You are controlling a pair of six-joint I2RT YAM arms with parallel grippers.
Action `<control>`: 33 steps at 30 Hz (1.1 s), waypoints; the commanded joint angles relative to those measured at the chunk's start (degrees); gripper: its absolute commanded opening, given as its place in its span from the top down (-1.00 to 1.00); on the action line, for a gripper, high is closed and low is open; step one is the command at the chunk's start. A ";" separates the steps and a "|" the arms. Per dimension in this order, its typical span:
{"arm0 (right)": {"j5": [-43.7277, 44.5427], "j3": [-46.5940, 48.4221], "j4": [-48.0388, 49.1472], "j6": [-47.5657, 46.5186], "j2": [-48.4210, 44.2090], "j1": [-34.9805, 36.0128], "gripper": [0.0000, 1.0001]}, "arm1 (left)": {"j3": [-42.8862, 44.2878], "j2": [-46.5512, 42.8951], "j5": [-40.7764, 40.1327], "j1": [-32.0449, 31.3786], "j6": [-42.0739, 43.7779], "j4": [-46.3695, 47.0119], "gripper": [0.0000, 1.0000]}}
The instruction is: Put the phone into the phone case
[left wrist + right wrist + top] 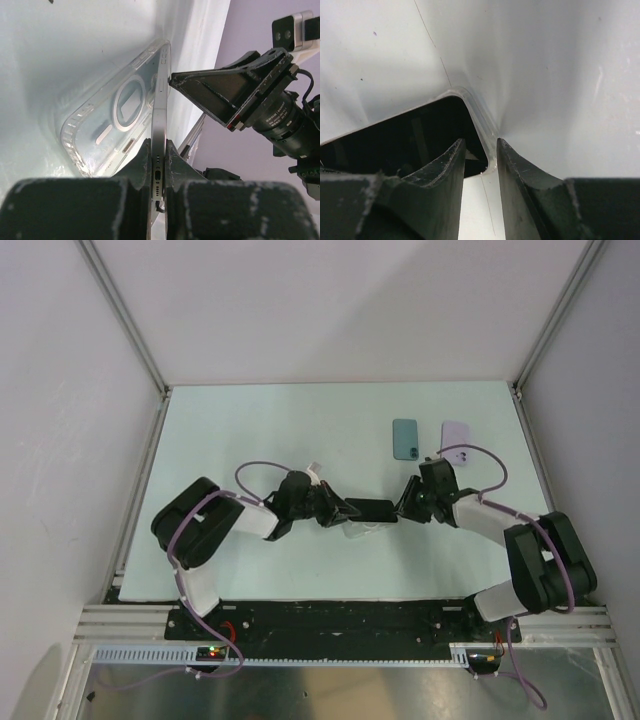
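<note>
The phone hangs between both arms at the table's middle, black screen up. My left gripper is shut on its port end; in the left wrist view the phone's pale edge runs away from the pads. The clear phone case lies under and beside it, its ring side showing; the far ends meet. My right gripper straddles the case's corner rim, jaws slightly apart, one finger over the black screen, the other touching the rim from outside.
A teal slab and a pale lavender slab, each with a small camera block, lie side by side at the back right. Metal frame posts stand at the table's back corners. The left arm's wrist camera sees my right wrist.
</note>
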 commanded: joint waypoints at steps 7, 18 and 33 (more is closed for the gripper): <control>0.81 -5.57 4.71 4.50 -7.13 1.20 0.28 | -4.19 -0.49 -5.76 -3.17 -0.84 -6.49 1.00; 1.64 -6.37 6.67 5.77 -4.75 1.84 0.54 | -5.47 1.41 -8.75 -4.19 -1.87 -9.80 1.00; 2.06 -6.38 8.71 7.01 -4.24 4.43 0.76 | 0.81 6.70 -8.75 -5.23 0.91 -14.32 1.00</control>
